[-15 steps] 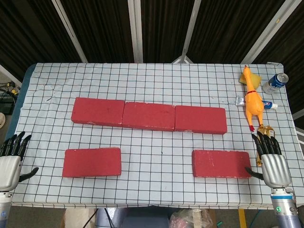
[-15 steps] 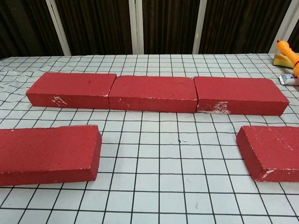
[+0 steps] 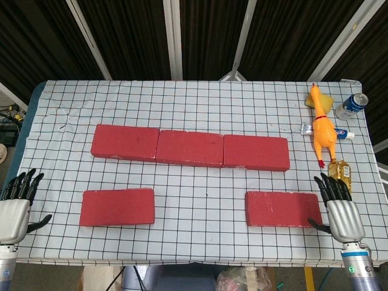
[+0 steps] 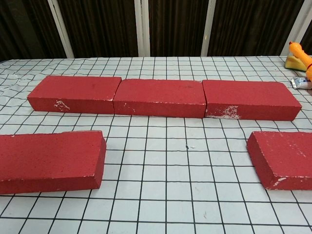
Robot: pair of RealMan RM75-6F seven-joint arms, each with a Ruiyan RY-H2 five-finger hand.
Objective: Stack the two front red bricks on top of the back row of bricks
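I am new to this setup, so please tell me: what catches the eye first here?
Three red bricks lie end to end in a back row, with two more in front: the front left brick and the front right brick. A yellow rubber chicken lies at the far right.
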